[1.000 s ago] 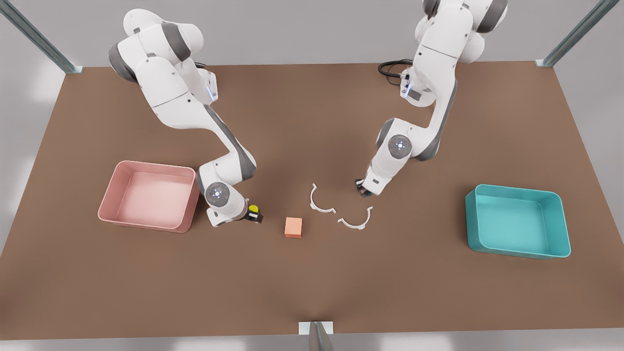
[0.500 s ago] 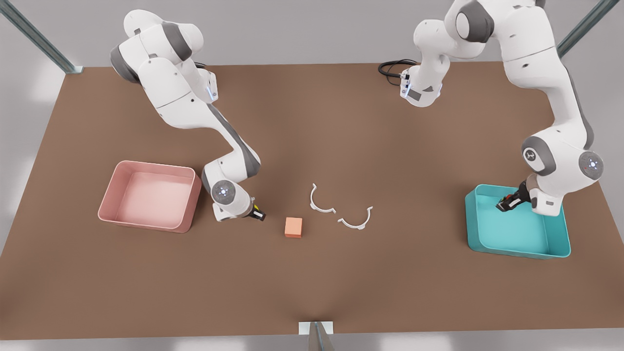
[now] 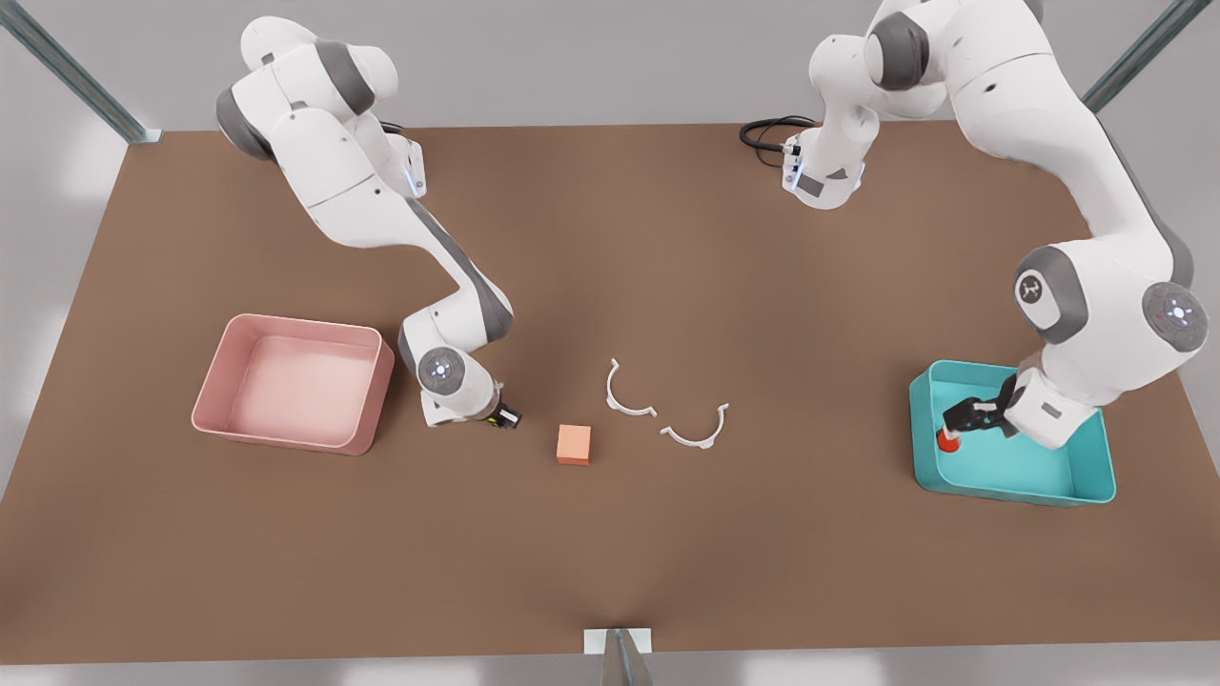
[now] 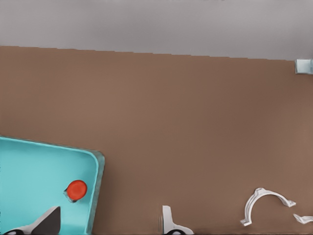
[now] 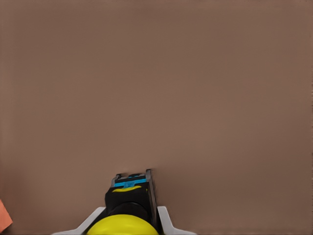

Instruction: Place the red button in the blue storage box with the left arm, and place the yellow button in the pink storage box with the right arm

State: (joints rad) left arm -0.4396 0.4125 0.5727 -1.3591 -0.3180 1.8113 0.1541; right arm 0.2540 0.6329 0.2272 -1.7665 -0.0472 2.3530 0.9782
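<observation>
Brown tabletop point(image 3: 610, 553) runs wide and bare along its near edge, with the pink storage box point(image 3: 221, 383) toward the front view's left and the blue storage box point(image 3: 1010, 486) toward the front view's right, each well in from the table's sides. Between them, near the middle, lie a peach-orange cube point(image 3: 574, 444) and two white curved clips point(image 3: 629, 393), apart from both boxes. The left gripper point(image 3: 970, 417) hangs over the blue storage box's inner end, fingers spread; in the left wrist view one fingertip point(image 4: 46, 220) sits over the tray floor and the other point(image 4: 168, 223) outside the wall. The red button point(image 3: 947, 439) rests on the tray floor close to that wall, free of the fingers. The right gripper point(image 3: 500, 416) is low over the table just beside the pink storage box, between it and the cube, its fingers closed on the yellow button point(image 5: 122, 225), which is outside the box.
</observation>
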